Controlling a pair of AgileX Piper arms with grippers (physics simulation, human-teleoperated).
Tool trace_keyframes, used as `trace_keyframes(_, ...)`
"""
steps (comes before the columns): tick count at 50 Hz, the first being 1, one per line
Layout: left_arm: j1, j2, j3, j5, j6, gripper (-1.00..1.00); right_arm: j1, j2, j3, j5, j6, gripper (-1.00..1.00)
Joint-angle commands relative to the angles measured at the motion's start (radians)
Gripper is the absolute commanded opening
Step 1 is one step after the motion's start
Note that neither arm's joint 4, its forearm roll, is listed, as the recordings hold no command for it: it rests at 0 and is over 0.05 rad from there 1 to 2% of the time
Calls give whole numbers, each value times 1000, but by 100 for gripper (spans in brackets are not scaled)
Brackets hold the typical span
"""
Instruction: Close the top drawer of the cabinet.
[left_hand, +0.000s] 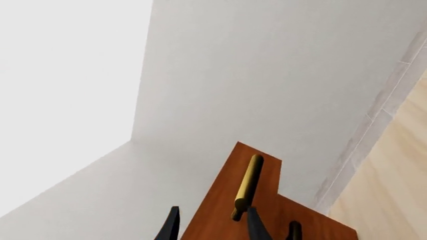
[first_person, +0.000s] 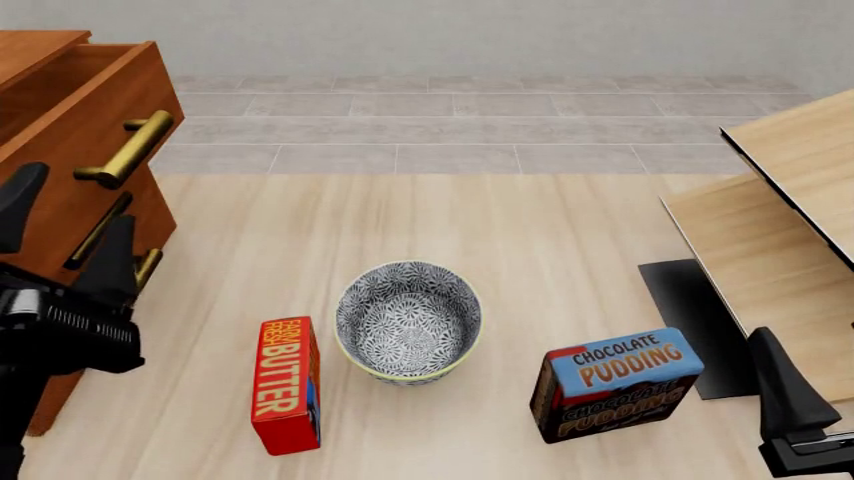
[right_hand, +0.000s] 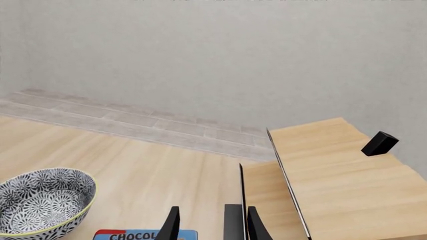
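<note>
The reddish-brown cabinet (first_person: 54, 300) stands at the left edge of the front view. Its top drawer (first_person: 83, 100) juts out from the body, and its brass bar handle (first_person: 128, 148) faces the table. My left gripper (first_person: 67, 238) hovers open just below that handle, in front of the lower drawers, with nothing between its fingers. In the left wrist view the drawer front (left_hand: 223, 200) and the handle (left_hand: 247, 186) lie just beyond the open left gripper (left_hand: 213, 230). My right gripper (first_person: 794, 405) sits low at the far right, away from the cabinet, and the right wrist view shows it (right_hand: 212, 227) open and empty.
A patterned bowl (first_person: 407, 320) stands mid-table. A red butter box (first_person: 286, 385) is to its left and a chocolate pudding box (first_person: 617, 385) to its right. Pale wood panels (first_person: 787, 200) and a black mat (first_person: 687, 315) occupy the right side.
</note>
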Motion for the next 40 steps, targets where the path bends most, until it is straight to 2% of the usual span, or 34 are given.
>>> trace_keyframes(1, 17, 69, -78, -7, 69, 100, 6, 0, 0, -5, -1, 100)
trace_keyframes(16, 32, 184, -154, -7, 112, 100, 18, 0, 0, -18, -2, 100)
trace_keyframes(27, 31, 234, -160, -7, 95, 100, 20, 0, 0, -22, 1, 100)
trace_keyframes(40, 28, 259, -161, -7, 105, 100, 20, 0, 0, -25, 4, 100)
